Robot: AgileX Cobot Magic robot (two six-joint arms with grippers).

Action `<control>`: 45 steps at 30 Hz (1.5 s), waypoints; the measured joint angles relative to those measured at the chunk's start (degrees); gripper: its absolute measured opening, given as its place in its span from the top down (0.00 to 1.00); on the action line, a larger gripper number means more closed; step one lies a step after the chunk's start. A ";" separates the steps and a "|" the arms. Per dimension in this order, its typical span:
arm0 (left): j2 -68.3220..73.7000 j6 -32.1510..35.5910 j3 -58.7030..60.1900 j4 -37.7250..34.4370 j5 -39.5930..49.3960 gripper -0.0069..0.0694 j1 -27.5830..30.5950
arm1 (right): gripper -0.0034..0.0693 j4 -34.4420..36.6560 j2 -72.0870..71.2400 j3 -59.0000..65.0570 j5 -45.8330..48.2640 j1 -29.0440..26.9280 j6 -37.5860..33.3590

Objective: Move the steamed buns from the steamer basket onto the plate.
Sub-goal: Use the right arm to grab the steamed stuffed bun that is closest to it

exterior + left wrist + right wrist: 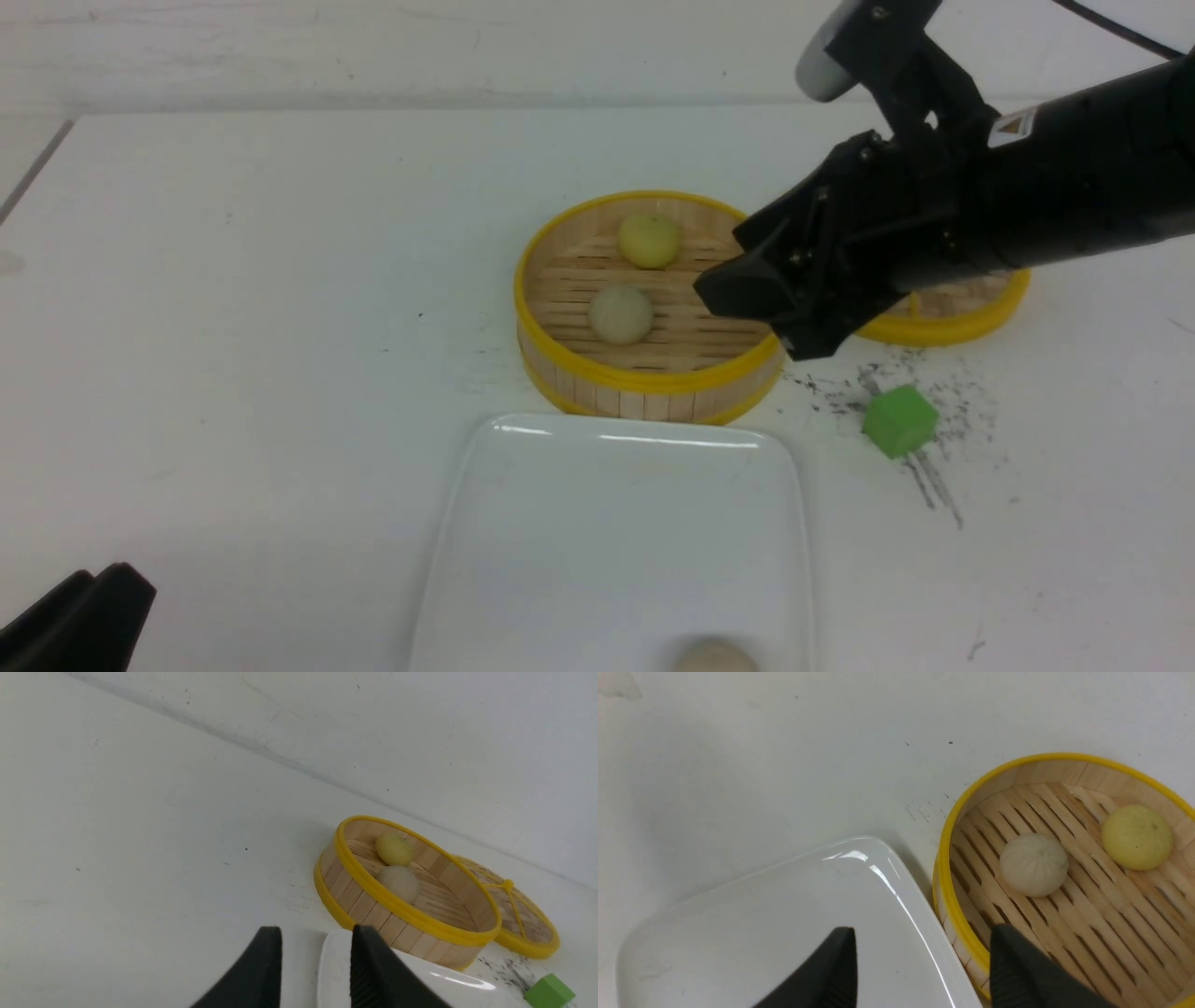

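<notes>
Two steamed buns sit in the steamer basket (pixel 941 877): the off-white bun (pixel 1034 864) nearer the plate (pixel 761 914), the yellow bun (pixel 1136 836) beyond it. A third bun (pixel 716 656) lies on the plate, so I judge the second pick is in hand. My right gripper (pixel 922 940) hovers at the basket's near rim, jaws wide and empty. Next it must advance and straddle the off-white bun. The buns are round, with no long axis, crowns up. My left gripper (pixel 316 940) hangs parted and empty.

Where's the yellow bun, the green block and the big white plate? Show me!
pale yellow bun (pixel 649 240): front view, on the middle of its rounded top.
green cube (pixel 900 421): front view, on the middle of the block.
plate (pixel 616 532): front view, on its bare white floor.
</notes>
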 joint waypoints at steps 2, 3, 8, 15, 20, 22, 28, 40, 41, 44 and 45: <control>0.00 0.41 0.00 0.00 0.00 0.59 0.00 | 0.42 0.00 0.00 0.00 0.13 0.00 0.00; 0.00 0.48 0.00 0.00 0.00 0.59 0.00 | 0.42 0.00 0.00 0.00 0.18 0.00 0.00; 0.00 0.61 0.00 -0.10 -0.03 0.59 0.00 | 0.44 0.61 0.00 0.00 -0.01 0.00 0.00; 0.00 0.61 0.00 -2.37 -0.03 0.59 0.00 | 0.45 1.58 0.00 -0.21 -2.39 0.00 0.00; 0.00 0.61 0.00 -2.57 -0.03 0.59 0.00 | 0.45 1.63 0.70 -2.30 -4.64 0.00 1.68; 0.00 0.61 0.00 -2.57 -0.03 0.59 0.00 | 0.45 1.46 2.06 -3.98 -5.10 0.00 1.97; 0.00 0.66 0.00 -2.58 -0.03 0.59 0.00 | 0.45 -0.57 9.14 -11.06 -4.94 -1.88 2.03; 0.00 0.66 0.00 -2.63 -0.07 0.59 0.00 | 0.45 1.26 22.55 -26.68 8.69 -14.31 7.19; 0.00 0.67 0.00 -2.63 -0.07 0.59 0.00 | 0.45 1.26 23.83 -27.27 9.36 -14.61 7.19; 0.00 0.67 0.00 -2.63 -0.07 0.59 0.00 | 0.45 1.26 25.92 -28.08 9.92 -14.74 7.19; 0.00 0.67 0.00 -2.63 -0.07 0.59 0.00 | 0.45 1.26 28.34 -29.11 10.42 -14.74 7.19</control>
